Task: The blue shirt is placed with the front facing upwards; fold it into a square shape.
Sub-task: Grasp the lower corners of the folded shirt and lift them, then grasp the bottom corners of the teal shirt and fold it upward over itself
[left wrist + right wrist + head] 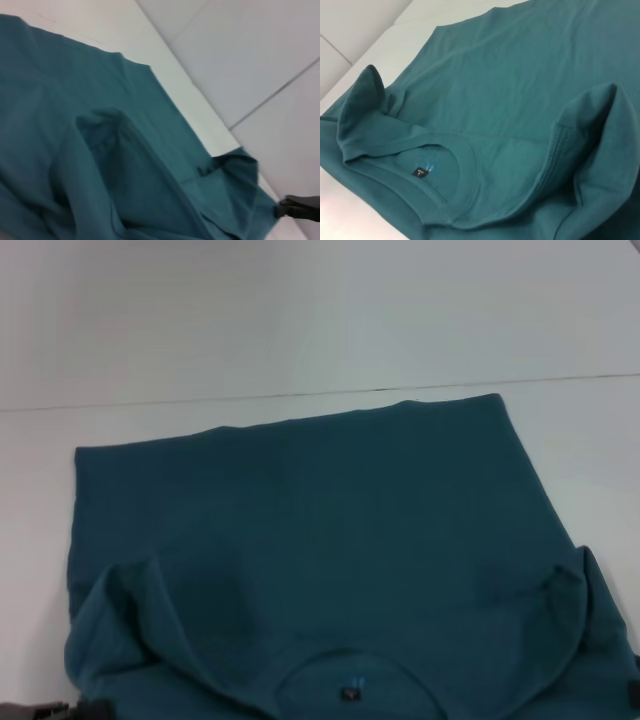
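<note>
The blue shirt (330,530) lies spread on the white table, collar toward me and hem at the far side. Its neck opening with a small dark label (350,693) shows at the near edge, and the label (420,172) is seen again in the right wrist view. Both shoulder and sleeve parts are raised into humps, one on the left (115,605) and one on the right (565,590). A dark bit of my left gripper (60,708) shows at the near left corner. My right gripper (633,695) sits at the near right edge and touches the sleeve edge (272,207).
The white table (300,330) stretches beyond the shirt's hem, with a thin seam line (300,395) running across it. Bare table also lies to the left (35,520) and right (600,460) of the shirt.
</note>
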`<action>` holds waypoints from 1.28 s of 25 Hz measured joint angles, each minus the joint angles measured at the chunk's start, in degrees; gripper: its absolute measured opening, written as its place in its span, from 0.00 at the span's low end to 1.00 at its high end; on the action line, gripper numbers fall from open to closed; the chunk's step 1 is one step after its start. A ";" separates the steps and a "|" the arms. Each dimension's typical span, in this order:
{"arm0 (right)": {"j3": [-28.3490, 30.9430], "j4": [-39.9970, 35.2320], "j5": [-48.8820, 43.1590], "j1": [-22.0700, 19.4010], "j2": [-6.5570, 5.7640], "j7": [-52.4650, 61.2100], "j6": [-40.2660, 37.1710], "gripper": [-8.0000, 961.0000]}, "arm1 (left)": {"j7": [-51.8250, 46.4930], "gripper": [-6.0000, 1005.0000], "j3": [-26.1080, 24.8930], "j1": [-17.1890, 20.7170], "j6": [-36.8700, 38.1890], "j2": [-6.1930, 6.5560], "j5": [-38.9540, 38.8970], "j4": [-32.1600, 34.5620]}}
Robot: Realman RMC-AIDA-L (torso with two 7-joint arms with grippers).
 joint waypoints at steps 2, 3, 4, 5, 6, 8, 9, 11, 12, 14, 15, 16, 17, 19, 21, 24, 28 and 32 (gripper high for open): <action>0.34 -0.06 -0.93 -0.25 0.00 -0.65 -0.72 0.05 | 0.31 0.02 -0.57 0.68 1.01 -0.04 0.15 0.00; 0.64 -0.07 -1.60 -0.32 0.04 -1.04 -1.15 0.05 | 0.32 0.02 -0.67 0.90 1.24 -0.06 0.18 0.00; 0.97 -0.07 -2.28 -0.36 0.08 -1.42 -1.59 0.05 | 0.50 0.02 -0.75 1.39 1.71 -0.08 0.23 0.00; 1.19 -0.08 -2.84 -0.47 0.10 -1.75 -2.11 0.05 | 0.67 0.02 -0.77 1.71 2.07 -0.11 0.32 0.01; 1.42 -0.09 -3.19 -0.64 0.12 -2.15 -2.69 0.05 | 0.88 0.02 -0.84 1.99 2.50 -0.16 0.61 0.06; 2.04 -0.10 -3.42 -1.02 0.14 -2.89 -3.67 0.05 | 1.13 0.02 -1.19 2.31 3.06 -0.20 1.42 0.07; 2.37 -0.10 -3.47 -1.20 0.15 -3.18 -4.06 0.05 | 1.18 0.02 -1.47 2.42 3.19 -0.21 1.94 0.06; 2.95 -0.11 -3.64 -1.46 0.14 -3.67 -4.53 0.05 | 1.39 0.02 -1.81 2.54 3.56 -0.21 2.97 -0.02; 3.09 -0.10 -3.76 -1.50 0.14 -3.83 -4.62 0.05 | 1.54 0.02 -1.96 2.58 3.72 -0.21 3.46 -0.10; 3.28 0.02 -4.03 -1.35 0.14 -3.87 -4.54 0.05 | 1.84 0.02 -2.14 2.59 3.84 -0.20 3.97 -0.29; 3.36 0.09 -4.05 -1.06 0.13 -3.88 -4.41 0.05 | 2.00 0.02 -2.17 2.51 3.79 -0.20 4.09 -0.47; 3.41 0.15 -4.07 -0.68 0.13 -3.86 -4.28 0.05 | 2.10 0.02 -2.19 2.43 3.67 -0.19 4.13 -0.63; 3.45 0.18 -4.07 -0.16 0.12 -3.81 -4.08 0.05 | 2.16 0.02 -2.26 2.19 3.39 -0.17 4.12 -0.92; 3.71 0.19 -3.97 1.15 0.11 -3.44 -3.44 0.05 | 2.16 0.02 -2.85 1.44 2.61 -0.03 3.95 -1.61; 4.16 0.22 -3.85 2.26 0.11 -3.04 -2.75 0.05 | 1.81 0.02 -4.14 -0.16 1.13 0.21 3.56 -2.55; 5.67 0.45 -3.79 5.16 0.11 -1.75 -0.26 0.05 | 0.80 0.02 -5.46 -3.27 -1.74 0.83 2.77 -4.46; 6.65 1.08 -3.71 9.67 0.13 -0.89 4.50 0.05 | -0.86 0.02 -5.61 -10.06 -9.21 1.90 2.51 -9.98; 6.20 3.74 -3.79 14.42 0.00 -0.87 11.53 0.05 | -1.24 0.02 -5.03 -17.86 -18.96 3.20 2.83 -17.03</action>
